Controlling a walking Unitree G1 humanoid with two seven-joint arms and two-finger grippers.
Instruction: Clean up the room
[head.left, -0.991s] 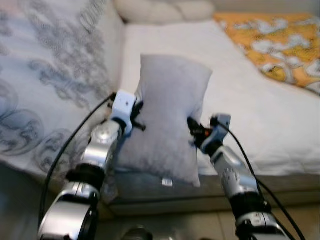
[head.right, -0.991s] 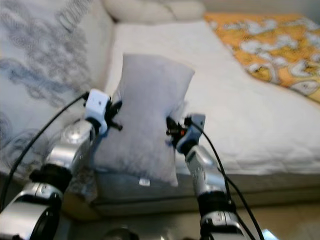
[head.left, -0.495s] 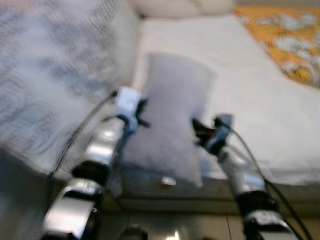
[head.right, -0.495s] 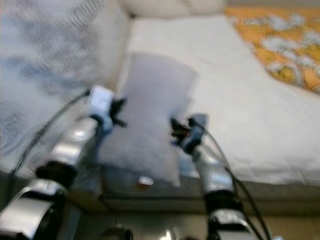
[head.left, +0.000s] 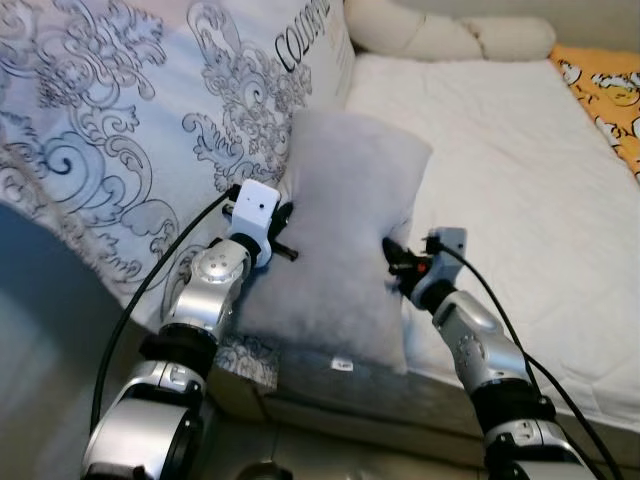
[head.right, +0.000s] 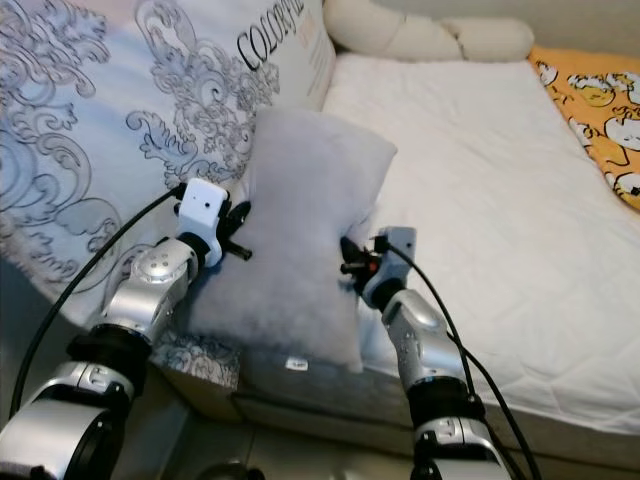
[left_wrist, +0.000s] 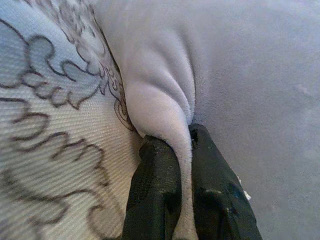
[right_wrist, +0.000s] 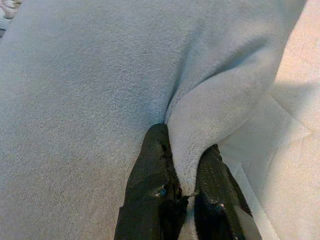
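Observation:
A soft grey pillow (head.left: 345, 245) is held upright over the near edge of the bed, between my two arms. My left gripper (head.left: 283, 232) is shut on a fold of the pillow's left edge, and that pinched fold (left_wrist: 175, 125) rises between the black fingers (left_wrist: 155, 190) in the left wrist view. My right gripper (head.left: 392, 255) is shut on the pillow's right edge, where a bulge of the grey fabric (right_wrist: 200, 125) is clamped between its fingers (right_wrist: 152, 185). A small white tag (head.left: 341, 366) hangs at the pillow's lower edge.
The bed's white quilted mattress (head.left: 500, 180) stretches to the right. A pale blue duvet with grey scroll print (head.left: 130, 130) covers the left side. Cream pillows (head.left: 440, 35) lie at the head, and an orange patterned blanket (head.left: 610, 100) is at the far right.
The camera has swung left and steadied, so the patterned duvet now takes more of the view. Both grippers keep the same hold on the pillow.

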